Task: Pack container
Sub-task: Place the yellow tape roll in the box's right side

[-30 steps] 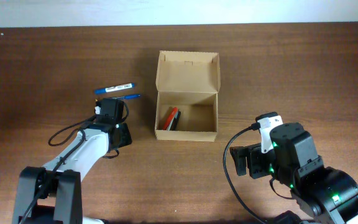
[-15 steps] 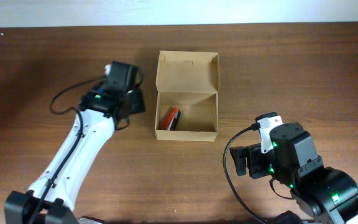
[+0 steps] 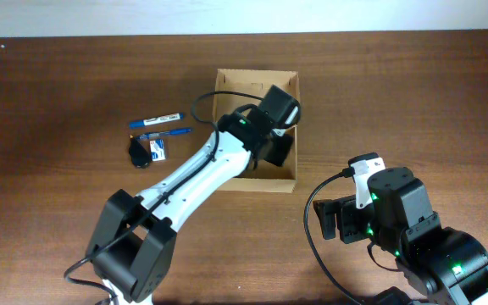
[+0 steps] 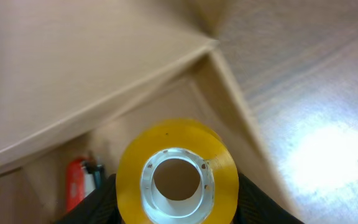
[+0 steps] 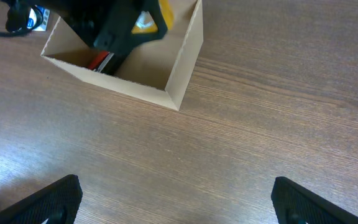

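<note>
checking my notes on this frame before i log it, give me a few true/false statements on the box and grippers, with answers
1. The left gripper holds a yellow tape roll over the open container. True.
2. The container is empty. False: a red item lies inside.
3. The right gripper grips a pen. False: it is open and holds nothing, over the table.
4. A blue marker and a blue pen lie on the table, outside the container. True.

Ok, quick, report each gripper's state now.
Left gripper: closed, holding the tape roll.
Right gripper: open, fingers empty.
</note>
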You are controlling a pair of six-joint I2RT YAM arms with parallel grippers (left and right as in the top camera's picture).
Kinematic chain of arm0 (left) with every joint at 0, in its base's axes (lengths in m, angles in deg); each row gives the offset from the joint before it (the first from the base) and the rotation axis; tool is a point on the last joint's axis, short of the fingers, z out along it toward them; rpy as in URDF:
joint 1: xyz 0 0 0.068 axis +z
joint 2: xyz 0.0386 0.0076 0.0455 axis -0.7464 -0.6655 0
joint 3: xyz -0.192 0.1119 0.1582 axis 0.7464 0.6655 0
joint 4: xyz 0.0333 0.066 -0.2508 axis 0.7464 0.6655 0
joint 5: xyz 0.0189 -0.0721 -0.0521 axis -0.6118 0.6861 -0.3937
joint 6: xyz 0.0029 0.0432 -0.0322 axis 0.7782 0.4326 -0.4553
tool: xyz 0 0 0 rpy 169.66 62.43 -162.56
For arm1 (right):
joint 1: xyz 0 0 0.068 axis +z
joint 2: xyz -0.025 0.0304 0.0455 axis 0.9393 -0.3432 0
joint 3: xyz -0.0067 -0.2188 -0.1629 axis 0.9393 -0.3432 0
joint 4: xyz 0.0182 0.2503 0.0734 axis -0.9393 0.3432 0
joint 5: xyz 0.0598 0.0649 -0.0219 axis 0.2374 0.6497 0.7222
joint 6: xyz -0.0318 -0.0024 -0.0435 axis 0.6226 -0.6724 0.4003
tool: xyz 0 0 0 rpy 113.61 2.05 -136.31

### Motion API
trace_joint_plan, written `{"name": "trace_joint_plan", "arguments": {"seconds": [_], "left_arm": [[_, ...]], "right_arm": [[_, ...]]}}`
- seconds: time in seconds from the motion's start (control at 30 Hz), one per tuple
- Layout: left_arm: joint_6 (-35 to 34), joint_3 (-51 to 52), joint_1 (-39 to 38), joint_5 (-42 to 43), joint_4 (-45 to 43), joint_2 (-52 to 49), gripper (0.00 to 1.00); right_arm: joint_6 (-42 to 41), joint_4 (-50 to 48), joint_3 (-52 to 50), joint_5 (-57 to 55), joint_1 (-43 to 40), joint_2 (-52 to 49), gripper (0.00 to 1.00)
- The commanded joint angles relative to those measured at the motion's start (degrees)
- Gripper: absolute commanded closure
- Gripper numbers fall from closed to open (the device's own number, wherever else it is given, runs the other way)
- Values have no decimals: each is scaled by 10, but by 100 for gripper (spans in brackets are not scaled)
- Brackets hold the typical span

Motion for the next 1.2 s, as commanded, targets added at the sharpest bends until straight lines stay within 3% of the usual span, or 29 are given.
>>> {"name": "trace_joint_plan", "arguments": {"seconds": [0.0, 0.43, 0.5, 0.53, 0.67, 0.8, 0.9, 1.03, 1.17], "left_arm": [[31, -18, 0, 8, -10, -9, 56], [17, -18, 1, 0, -35, -32, 56], [18, -18, 1, 0, -35, -32, 39], [18, -18, 1, 0, -36, -32, 36], [18, -18, 1, 0, -34, -32, 34], [17, -46, 2, -47, 26, 3, 34], [-33, -48, 23, -83, 70, 50, 33], [-106, -48, 80, -127, 138, 107, 33], [-125, -47, 148, -133, 178, 117, 33]], "right_arm": [[-2, 0, -2, -7, 3, 4, 1], [-2, 0, -2, -7, 3, 4, 1], [-2, 0, -2, -7, 3, 4, 1], [-2, 0, -2, -7, 3, 4, 1], [-2, 0, -2, -7, 3, 4, 1], [-2, 0, -2, -7, 3, 4, 1], [-2, 0, -2, -7, 3, 4, 1], [-2, 0, -2, -7, 3, 4, 1], [-2, 0, -2, -7, 3, 4, 1]]}}
